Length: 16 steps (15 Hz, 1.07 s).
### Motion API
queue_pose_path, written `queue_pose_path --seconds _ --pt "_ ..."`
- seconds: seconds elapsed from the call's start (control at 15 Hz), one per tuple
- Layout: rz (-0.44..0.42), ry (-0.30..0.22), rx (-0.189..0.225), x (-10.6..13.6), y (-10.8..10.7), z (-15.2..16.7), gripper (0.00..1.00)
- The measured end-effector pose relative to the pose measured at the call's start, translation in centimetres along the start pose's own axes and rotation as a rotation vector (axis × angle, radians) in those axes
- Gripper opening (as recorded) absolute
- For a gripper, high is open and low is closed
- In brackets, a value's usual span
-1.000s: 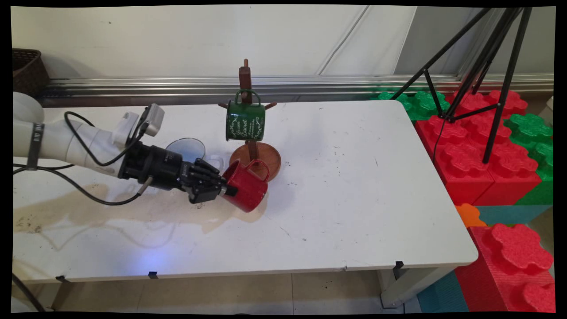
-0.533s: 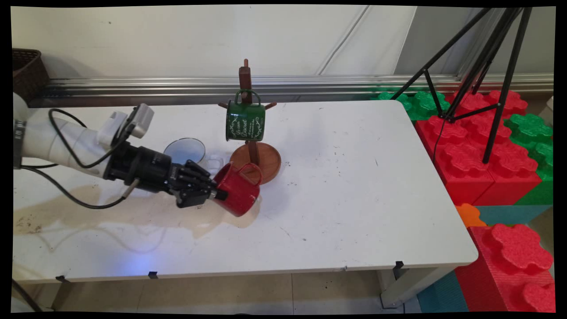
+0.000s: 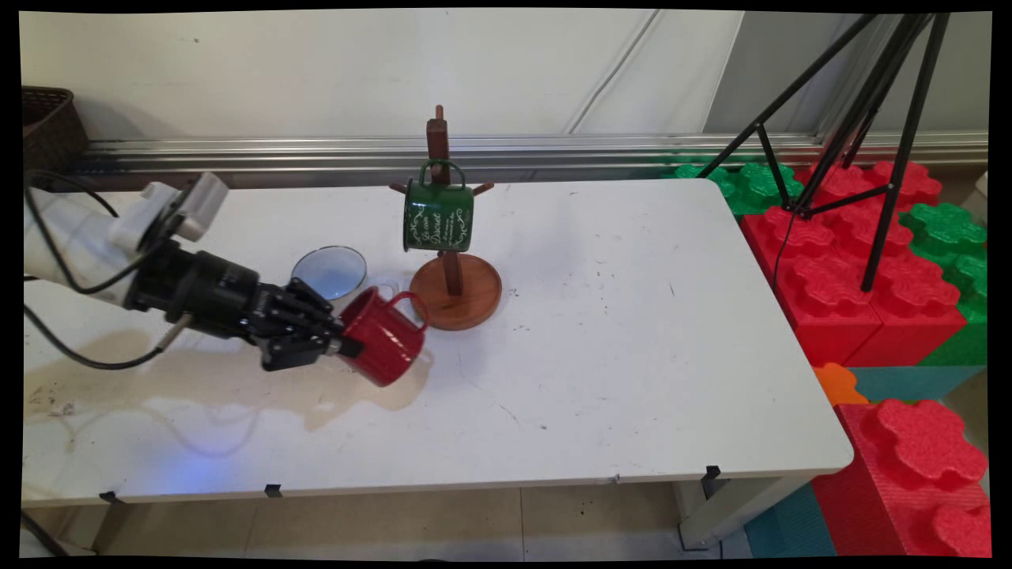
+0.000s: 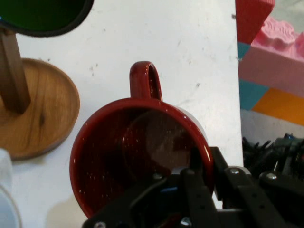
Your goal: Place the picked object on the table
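Note:
My black gripper (image 3: pixel 345 346) is shut on the rim of a red enamel mug (image 3: pixel 385 337), which hangs tilted just above the white table (image 3: pixel 632 316), its handle toward the stand. In the hand view the red mug (image 4: pixel 137 156) opens toward the camera, and one finger (image 4: pixel 194 175) sits inside the rim and the other outside. A wooden mug stand (image 3: pixel 451 276) rises just right of the mug, with a green mug (image 3: pixel 437 215) hanging on one of its pegs. The stand's round base (image 4: pixel 38 109) and the green mug's rim (image 4: pixel 42 16) show at the hand view's left.
A white enamel mug stands on the table behind the gripper. The arm's brownish shadow (image 3: pixel 158 379) spreads over the table's left part. Red and green foam blocks (image 3: pixel 854 261) and a black tripod (image 3: pixel 862 118) stand to the right. A wicker basket (image 3: pixel 47 126) sits far left.
The arm has drawn back to the left with the red mug in its grip, carrying it away from the stand's base.

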Motion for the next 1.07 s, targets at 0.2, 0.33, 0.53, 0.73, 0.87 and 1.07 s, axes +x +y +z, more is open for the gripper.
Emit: queue_pose_path --seconds 0.2,0.33,0.53,0.73,0.87,1.07 --pt "0.020 -0.036 0.008 -0.3 0.2 -1.7 0.00" --pt "0.035 -0.067 0.015 -0.6 0.4 -3.0 0.00" --pt "0.050 -0.100 0.022 -0.9 0.6 -4.4 0.00" --pt "0.070 -0.137 0.031 -1.2 0.8 -5.6 0.00" --pt "0.088 -0.169 0.038 -1.5 0.9 -6.6 0.00" --pt "0.117 -0.220 0.051 -2.1 1.0 -7.8 0.00"
